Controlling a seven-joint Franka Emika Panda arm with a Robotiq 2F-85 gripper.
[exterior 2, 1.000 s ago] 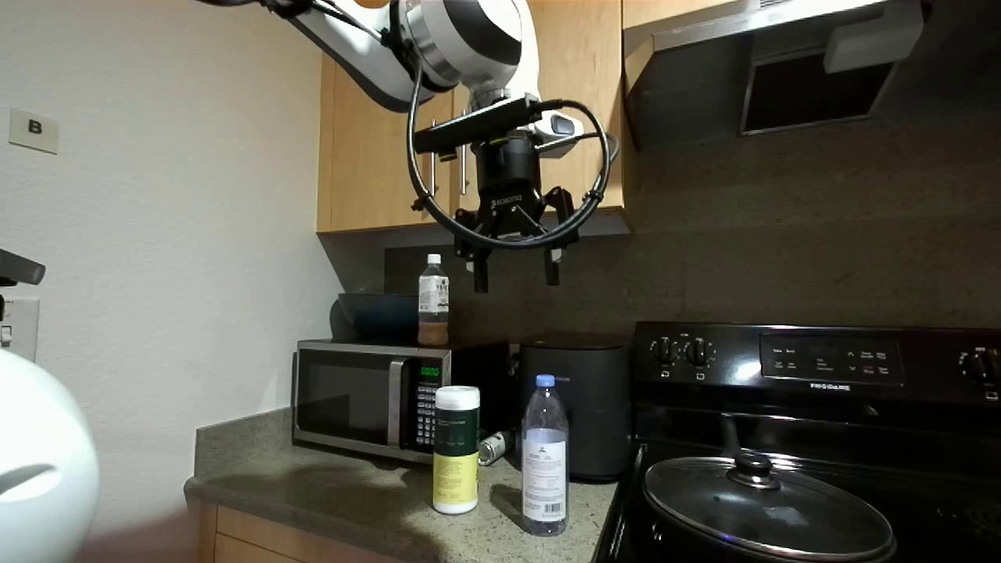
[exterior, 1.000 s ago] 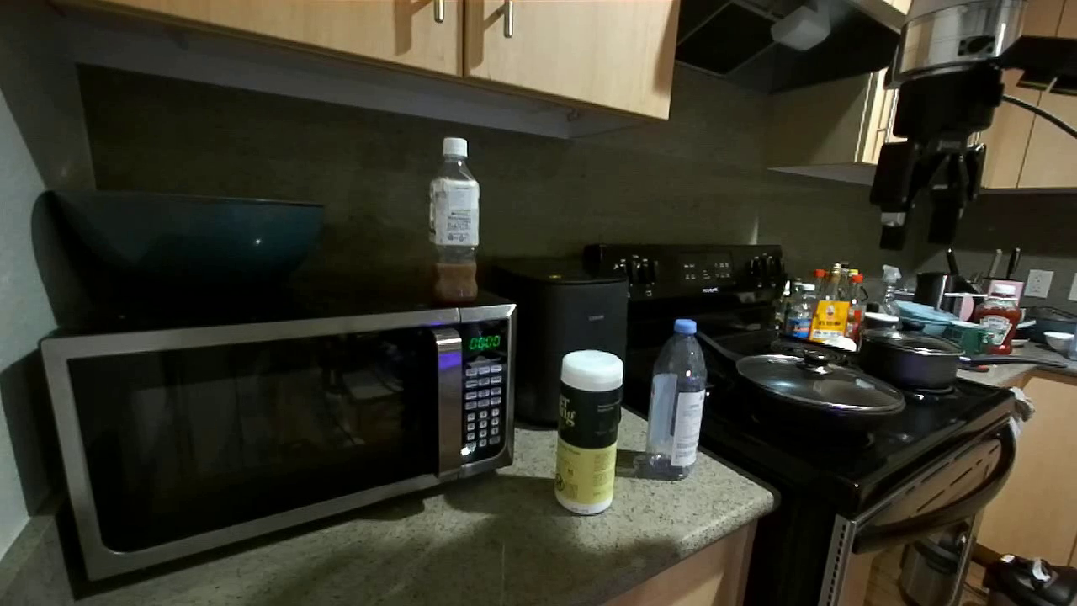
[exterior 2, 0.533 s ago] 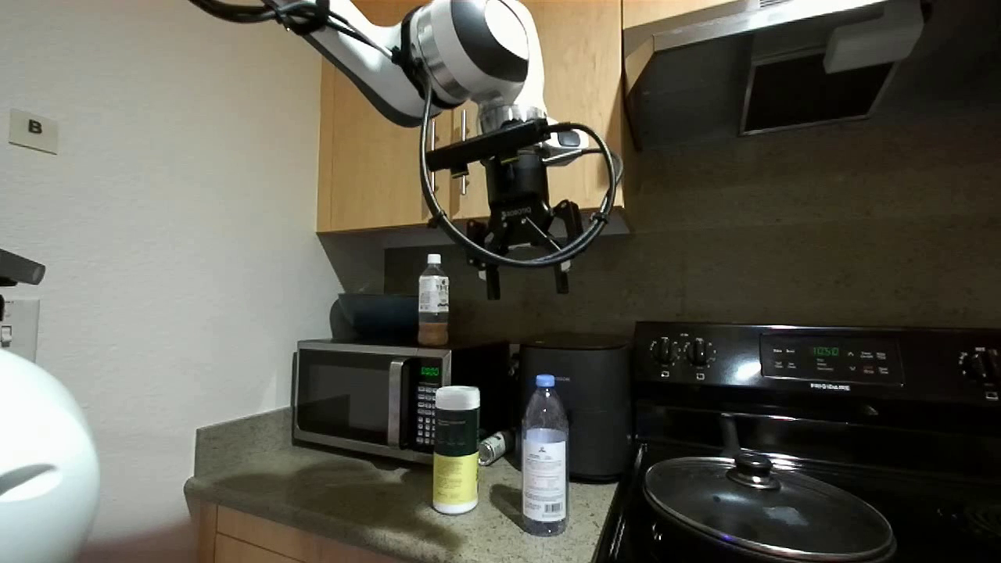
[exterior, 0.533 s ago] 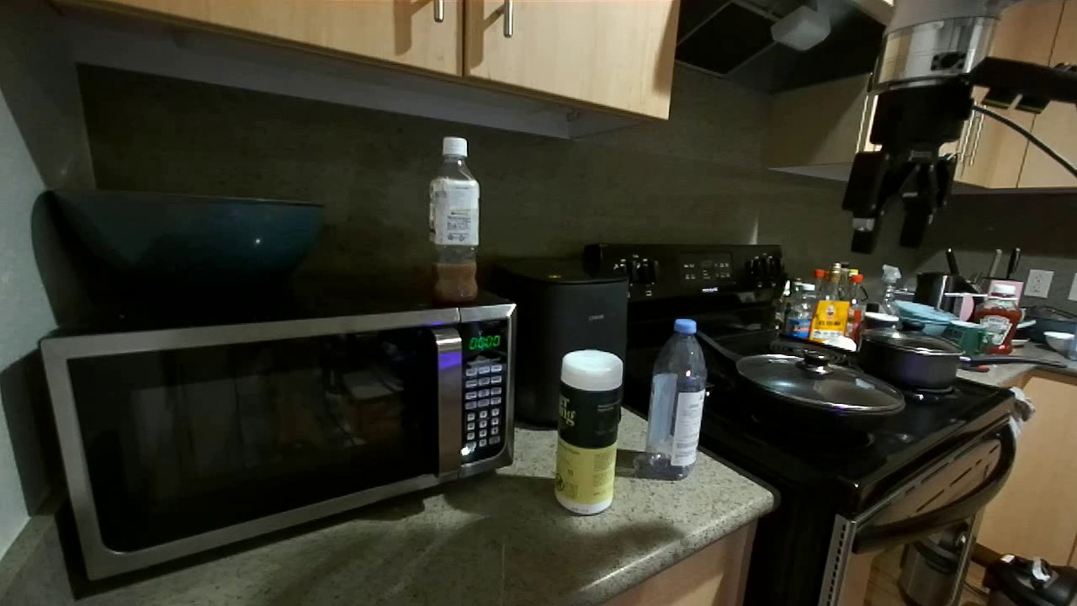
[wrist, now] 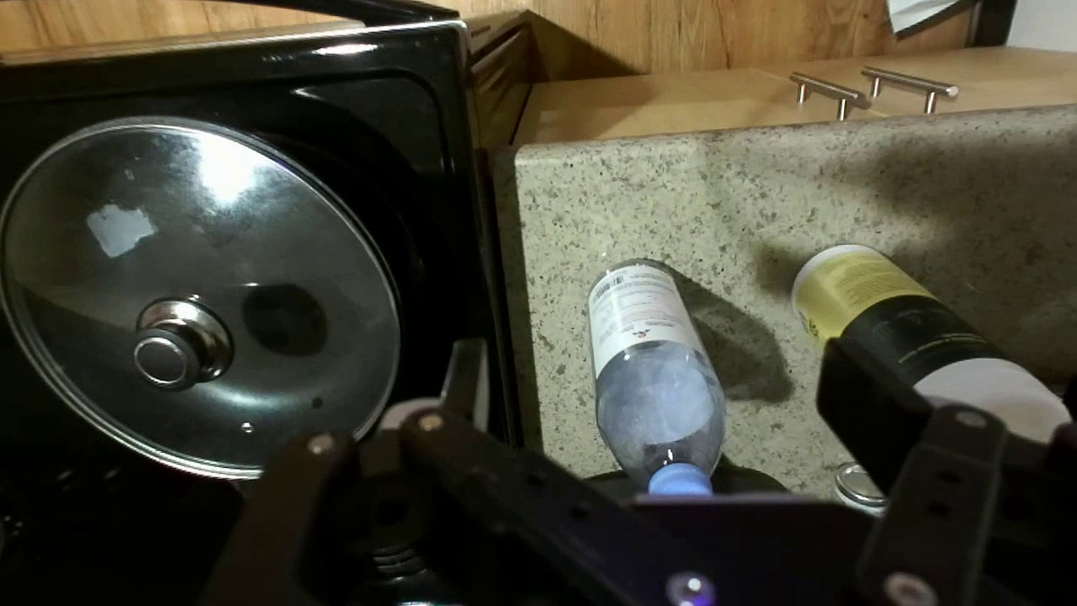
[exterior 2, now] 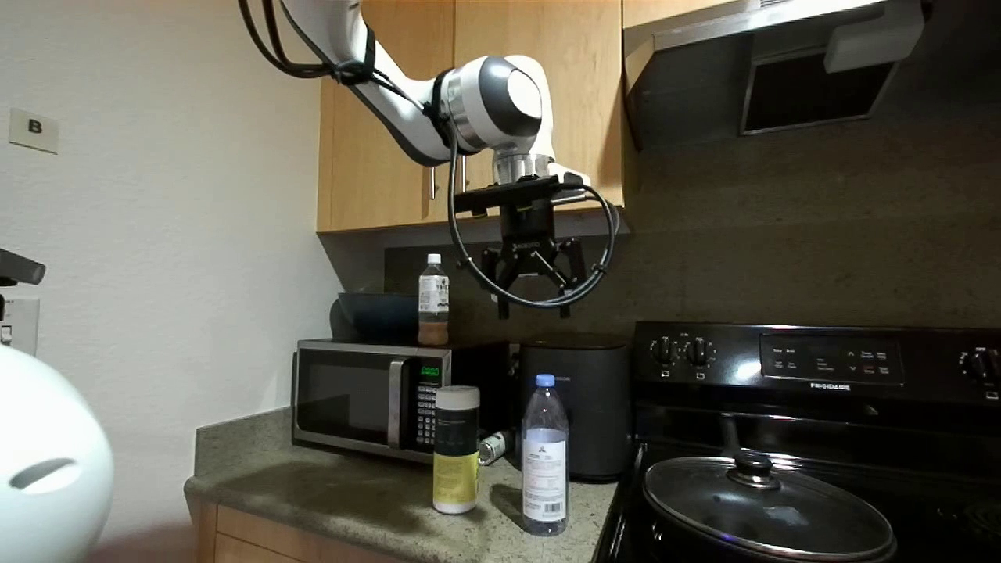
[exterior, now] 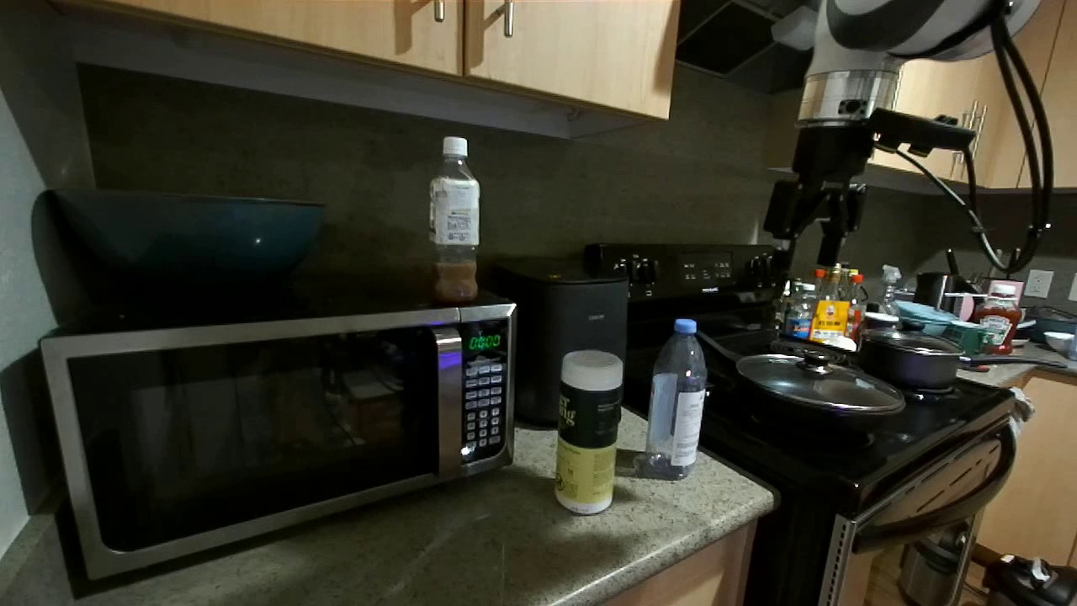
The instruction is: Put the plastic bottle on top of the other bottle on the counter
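The plastic bottle, clear with a blue cap and whitish label, stands upright on the speckled counter in both exterior views. In the wrist view the plastic bottle shows between the fingers, its cap partly covered by the gripper body. The other bottle, a canister with a wide white lid and black-and-yellow body, stands beside it, apart, in both exterior views and at the wrist view's right. My gripper is open and empty, well above the plastic bottle; it also shows in an exterior view.
A microwave carries a bottle with brown liquid and a dark bowl. A black appliance stands behind the bottles. A lidded pan sits on the black stove beside the counter. Upper cabinets hang behind the arm.
My gripper has moved down and slightly right in an exterior view where the arm is central, and down and left where the stove is at right. Both bottles have stayed in place.
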